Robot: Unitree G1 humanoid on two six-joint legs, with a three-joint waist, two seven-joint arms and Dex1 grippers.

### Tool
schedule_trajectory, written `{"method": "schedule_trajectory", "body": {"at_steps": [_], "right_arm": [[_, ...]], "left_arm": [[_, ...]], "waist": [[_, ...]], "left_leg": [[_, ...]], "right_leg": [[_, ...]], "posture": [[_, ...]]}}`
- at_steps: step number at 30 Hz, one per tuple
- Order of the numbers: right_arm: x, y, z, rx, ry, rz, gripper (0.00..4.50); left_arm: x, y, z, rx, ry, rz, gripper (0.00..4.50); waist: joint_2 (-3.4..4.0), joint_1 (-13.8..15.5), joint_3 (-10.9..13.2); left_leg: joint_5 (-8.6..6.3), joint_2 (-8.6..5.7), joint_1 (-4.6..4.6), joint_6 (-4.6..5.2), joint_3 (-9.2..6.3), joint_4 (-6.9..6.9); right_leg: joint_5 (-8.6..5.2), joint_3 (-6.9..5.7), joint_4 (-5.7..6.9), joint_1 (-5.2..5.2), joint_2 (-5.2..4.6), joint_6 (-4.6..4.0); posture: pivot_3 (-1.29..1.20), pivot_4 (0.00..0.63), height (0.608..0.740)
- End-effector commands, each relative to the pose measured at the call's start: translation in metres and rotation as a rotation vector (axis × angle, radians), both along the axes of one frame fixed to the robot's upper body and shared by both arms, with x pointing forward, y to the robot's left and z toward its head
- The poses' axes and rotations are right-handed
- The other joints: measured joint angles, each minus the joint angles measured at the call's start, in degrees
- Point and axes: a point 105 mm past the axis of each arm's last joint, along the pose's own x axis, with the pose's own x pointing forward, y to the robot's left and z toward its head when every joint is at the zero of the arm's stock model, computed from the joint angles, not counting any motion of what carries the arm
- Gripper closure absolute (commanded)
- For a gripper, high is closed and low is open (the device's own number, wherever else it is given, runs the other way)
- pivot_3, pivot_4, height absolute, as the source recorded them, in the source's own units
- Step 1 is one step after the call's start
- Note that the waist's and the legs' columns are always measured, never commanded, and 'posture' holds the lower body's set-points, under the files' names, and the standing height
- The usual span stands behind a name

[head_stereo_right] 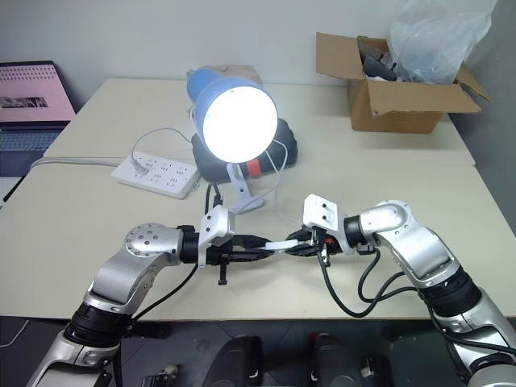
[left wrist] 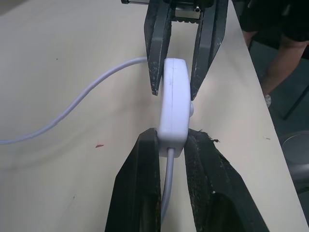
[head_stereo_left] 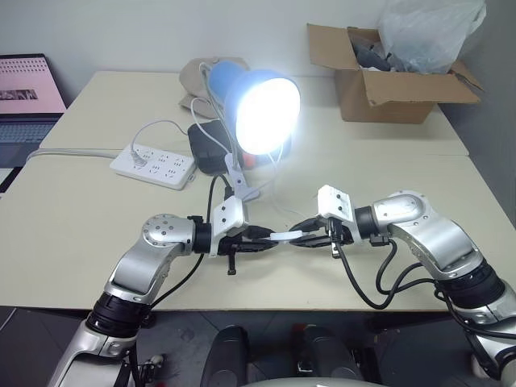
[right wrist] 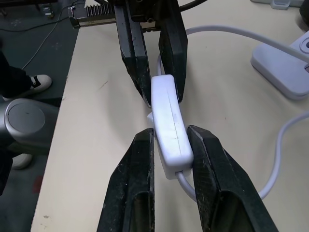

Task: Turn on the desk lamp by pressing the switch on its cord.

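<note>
Where the near edge of the pale surface (head_stereo_left: 97, 266) begins: left pincer (head_stereo_left: 270, 239) and right pincer (head_stereo_left: 302, 232), tips facing, both clamped on the switch (head_stereo_left: 289, 236), one at each end, holding it well above the surface. Switch: small smooth white plastic shell, judged light and rigid, somewhat slippery between hard black fingers (left wrist: 145, 188); flat long sides the sound place to grip, side button (left wrist: 191, 108) to be left free for squeezing. Cord (left wrist: 82, 96): thin, limp, trailing from both ends of the switch, likely to drag and tug if pulled; no good as a handhold. Further back: desk lamp (head_stereo_left: 258, 105), blue shade, bulb lit, white clip base (head_stereo_left: 238, 189) on the surface; task judged essentially met. Beside it, toward the left, white power strip (head_stereo_left: 153, 165). Farthest, at the right rear, cardboard box (head_stereo_left: 387, 76).
</note>
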Motion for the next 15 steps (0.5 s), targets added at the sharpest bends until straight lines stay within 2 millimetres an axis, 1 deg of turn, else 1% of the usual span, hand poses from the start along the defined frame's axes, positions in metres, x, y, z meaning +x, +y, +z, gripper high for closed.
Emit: {"method": "schedule_trajectory", "body": {"at_steps": [1,2,4,5,7,10,12,13,14,15], "right_arm": [[0.006,0.003,0.015,0.061,-0.047,-0.020,3.82],[0.008,0.004,0.017,0.077,-0.055,-0.027,3.82],[0.007,0.004,0.019,0.087,-0.067,-0.014,3.13],[0.007,0.005,0.020,0.088,-0.074,-0.011,3.04],[0.007,0.005,0.022,0.097,-0.089,-0.010,2.46],[0.007,0.005,0.026,0.108,-0.113,-0.011,1.72],[0.007,0.000,0.030,0.103,-0.135,-0.021,1.08],[0.006,-0.004,0.032,0.098,-0.142,-0.030,0.81],[0.005,-0.007,0.033,0.094,-0.145,-0.036,0.62],[0.004,-0.011,0.033,0.086,-0.149,-0.045,0.31]], "left_arm": [[0.002,-0.006,0.014,-0.032,-0.072,-0.010,4.11],[0.002,-0.006,0.014,-0.029,-0.075,-0.012,4.11],[0.002,-0.006,0.014,-0.023,-0.083,-0.016,4.11],[0.002,-0.006,0.013,-0.016,-0.090,-0.018,4.11],[0.003,-0.006,0.011,0.006,-0.109,-0.024,4.11],[0.005,-0.006,0.005,0.049,-0.138,-0.034,4.11],[0.010,-0.006,-0.001,0.087,-0.172,-0.026,4.11],[0.013,-0.006,-0.004,0.104,-0.192,-0.018,4.11],[0.016,-0.007,-0.005,0.113,-0.204,-0.014,4.11],[0.019,-0.007,-0.007,0.124,-0.229,-0.003,4.11]], "waist": [[0.00,0.0,0.0],[0.00,0.0,0.0],[0.00,0.0,0.0],[0.00,0.0,0.0],[0.00,0.0,0.0],[0.00,0.0,0.0],[0.00,0.0,0.0],[0.00,0.1,0.0],[0.01,0.2,0.0],[0.00,0.2,0.0]], "left_leg": [[0.00,0.00,0.00,0.00,0.00,0.00],[0.00,0.00,0.00,0.00,0.00,0.00],[0.00,0.00,0.00,0.00,0.01,0.00],[0.00,0.00,0.00,0.00,0.00,0.00],[0.00,0.00,0.00,0.00,0.00,0.00],[0.00,0.00,0.00,0.00,0.01,0.00],[0.00,-0.01,0.00,0.00,0.01,0.00],[0.00,0.00,0.00,0.00,0.02,0.00],[0.00,-0.01,-0.01,0.00,0.02,0.00],[0.00,-0.02,-0.01,0.00,0.02,0.00]], "right_leg": [[0.00,0.00,0.00,0.00,0.00,0.00],[0.00,0.00,0.00,0.00,0.00,0.00],[0.00,0.00,0.00,0.00,0.00,0.00],[0.00,0.00,0.00,0.00,0.00,0.00],[0.00,0.00,0.00,0.00,0.00,0.00],[0.00,0.01,0.00,0.00,0.00,0.00],[0.00,0.01,0.00,0.00,0.00,0.00],[0.00,0.01,0.00,0.00,0.00,0.00],[0.00,0.00,0.00,0.00,0.00,0.00],[0.00,0.00,0.00,0.00,-0.01,0.00]], "posture": [[0.00,0.150,0.740],[0.00,0.150,0.740],[0.00,0.150,0.740],[0.00,0.150,0.740],[0.00,0.150,0.740],[0.00,0.150,0.740],[0.00,0.150,0.740],[0.00,0.150,0.740],[0.00,0.150,0.740],[0.00,0.150,0.740]]}}
